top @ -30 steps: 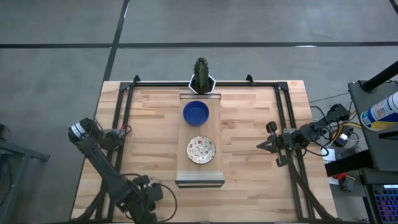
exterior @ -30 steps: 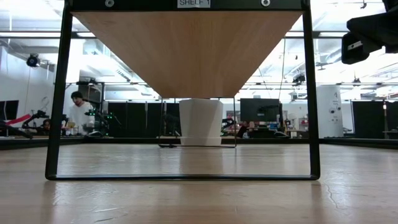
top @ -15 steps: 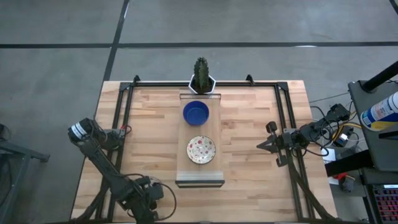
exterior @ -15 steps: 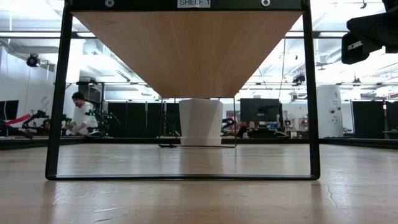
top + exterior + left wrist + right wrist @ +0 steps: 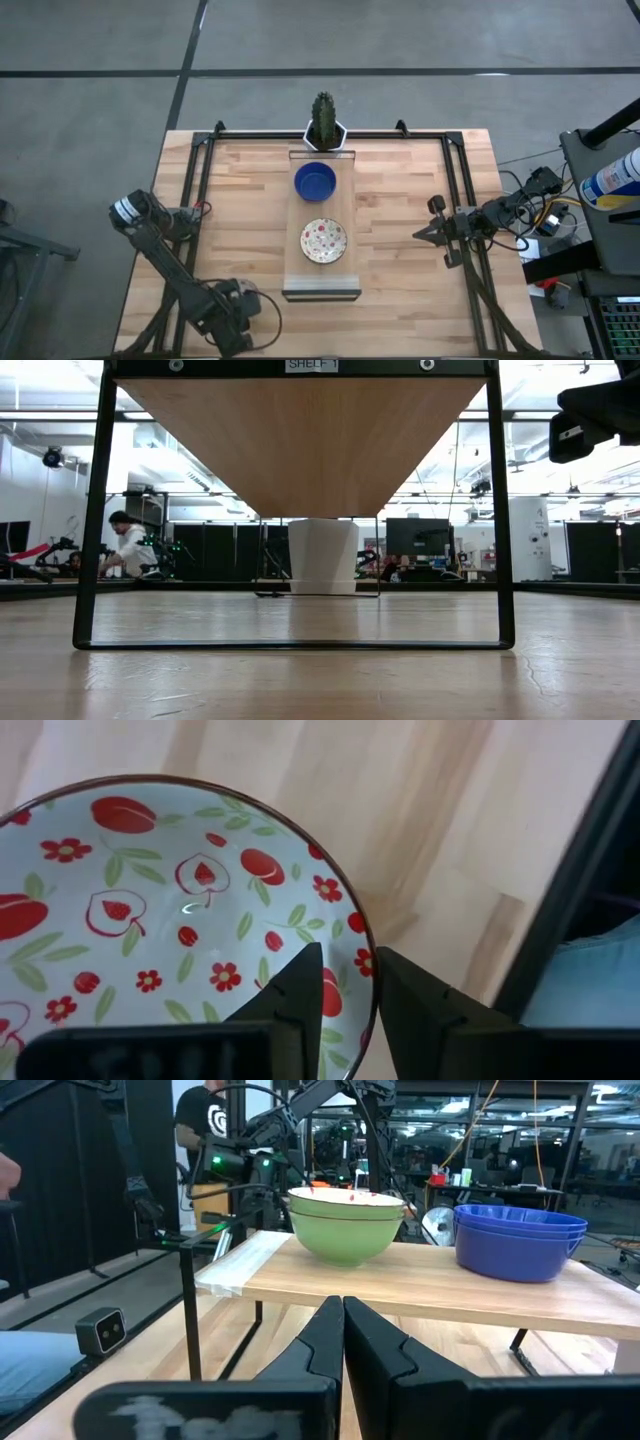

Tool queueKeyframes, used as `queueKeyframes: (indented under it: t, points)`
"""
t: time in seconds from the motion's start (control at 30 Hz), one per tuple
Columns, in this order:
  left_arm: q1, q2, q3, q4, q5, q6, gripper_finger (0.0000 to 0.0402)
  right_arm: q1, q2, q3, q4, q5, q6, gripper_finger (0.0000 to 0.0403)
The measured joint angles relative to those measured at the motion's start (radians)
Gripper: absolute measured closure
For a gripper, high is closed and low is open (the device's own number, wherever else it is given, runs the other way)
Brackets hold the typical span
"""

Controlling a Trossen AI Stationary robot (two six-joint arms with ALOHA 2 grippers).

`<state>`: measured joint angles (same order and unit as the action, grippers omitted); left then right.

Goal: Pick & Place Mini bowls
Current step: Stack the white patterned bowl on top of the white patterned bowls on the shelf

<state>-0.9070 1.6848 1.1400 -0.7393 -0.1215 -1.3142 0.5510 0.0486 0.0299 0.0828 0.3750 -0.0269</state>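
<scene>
Two stacks of mini bowls stand on the raised wooden shelf (image 5: 321,285) at mid-table. The cobalt blue stack (image 5: 315,181) is farther, the cream speckled stack (image 5: 323,241) nearer. The right wrist view shows them side on: the speckled stack (image 5: 346,1228) with green outsides and the blue stack (image 5: 520,1240). My left gripper (image 5: 235,322) is at the table's near left edge, part open at another speckled bowl (image 5: 150,920), which the arm hides in the high view. My right gripper (image 5: 418,234) hovers shut to the right of the shelf. My left gripper (image 5: 350,955) straddles the speckled bowl's rim (image 5: 352,910). One finger (image 5: 295,995) is inside the bowl and the other finger (image 5: 415,1005) is outside it.
A cactus in a white hexagonal pot (image 5: 325,130) stands at the shelf's far end. Black frame rails (image 5: 200,190) run along the table's left and right sides. Bare wood lies on both sides of the shelf. People move in the room behind (image 5: 125,545).
</scene>
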Motion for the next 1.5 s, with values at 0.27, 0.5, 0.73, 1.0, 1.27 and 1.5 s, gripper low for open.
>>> queueKeyframes:
  t: [0.27, 0.5, 0.73, 1.0, 1.27, 1.5]
  points:
    - [0.007, 0.0, 0.0, -0.091, -0.008, 0.001, 0.0341, 0.0, 0.0, 0.0, 0.0, 0.0, 0.0, 0.0394]
    - [0.018, -0.002, 0.002, -0.13, -0.038, 0.031, 0.0385, 0.0, 0.0, 0.0, 0.0, 0.0, 0.0, 0.0394]
    - [0.02, -0.003, 0.003, -0.166, -0.054, 0.045, 0.0391, 0.0, 0.0, 0.0, 0.0, 0.0, 0.0, 0.0394]
    - [0.021, -0.001, 0.044, -0.275, -0.087, 0.045, 0.0401, 0.0, 0.0, 0.0, 0.0, 0.0, 0.0, 0.0394]
    - [0.022, 0.001, 0.085, -0.334, -0.08, 0.048, 0.04, 0.0, 0.0, 0.0, 0.0, 0.0, 0.0, 0.0394]
    - [0.022, 0.001, 0.109, -0.397, -0.08, 0.048, 0.04, 0.0, 0.0, 0.0, 0.0, 0.0, 0.0, 0.0394]
